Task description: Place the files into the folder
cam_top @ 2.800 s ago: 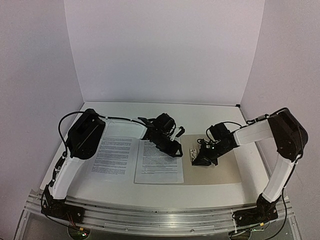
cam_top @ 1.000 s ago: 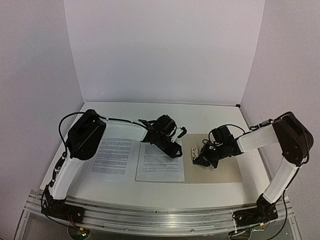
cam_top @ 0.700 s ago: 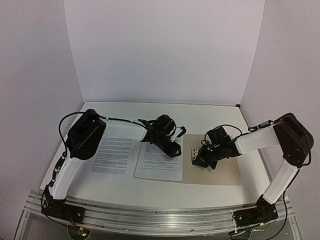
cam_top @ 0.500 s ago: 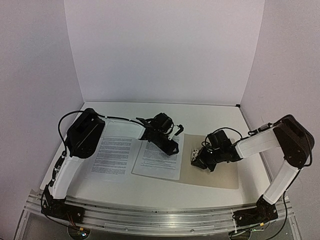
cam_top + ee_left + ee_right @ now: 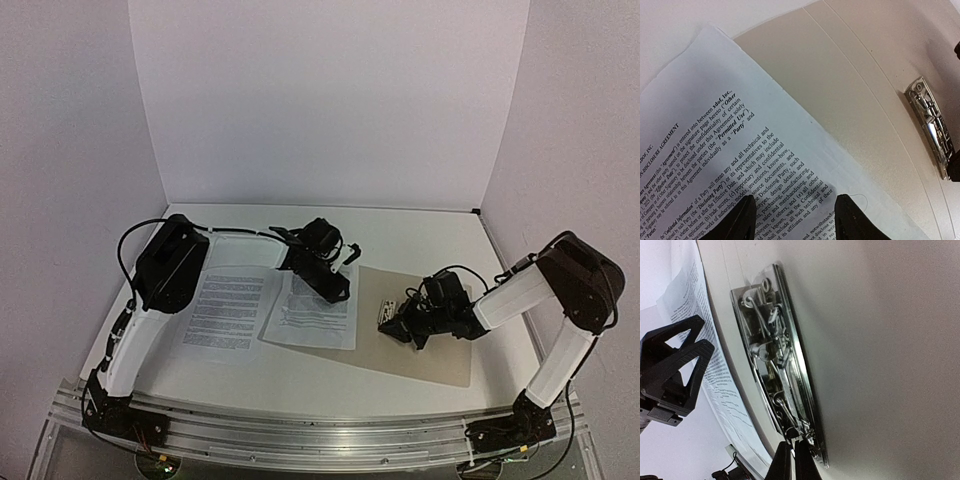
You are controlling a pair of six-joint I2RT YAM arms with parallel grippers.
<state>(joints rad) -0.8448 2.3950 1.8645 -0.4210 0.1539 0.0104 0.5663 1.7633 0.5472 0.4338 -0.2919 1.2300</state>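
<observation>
The tan folder [image 5: 440, 350] lies open and skewed at the centre right, with its metal fastener [image 5: 388, 312] near its middle fold. One printed sheet [image 5: 312, 318] lies tilted, nearly all of it on the folder's left half. The other sheet [image 5: 228, 308] lies flat to the left. My left gripper [image 5: 335, 290] is open, its fingertips [image 5: 742, 220] spread and down on the tilted sheet [image 5: 715, 150]. My right gripper [image 5: 392, 325] is shut on the near end of the fastener [image 5: 777, 355], low over the folder [image 5: 890, 340].
White walls close the table at the back and both sides. A metal rail [image 5: 300, 430] runs along the near edge. The left gripper's fingers [image 5: 675, 370] show just left of the fastener in the right wrist view.
The folder has swung so that it lies skewed, pulled along with my right gripper toward the near side. My left gripper has drawn the tilted sheet back and left, turning it.
</observation>
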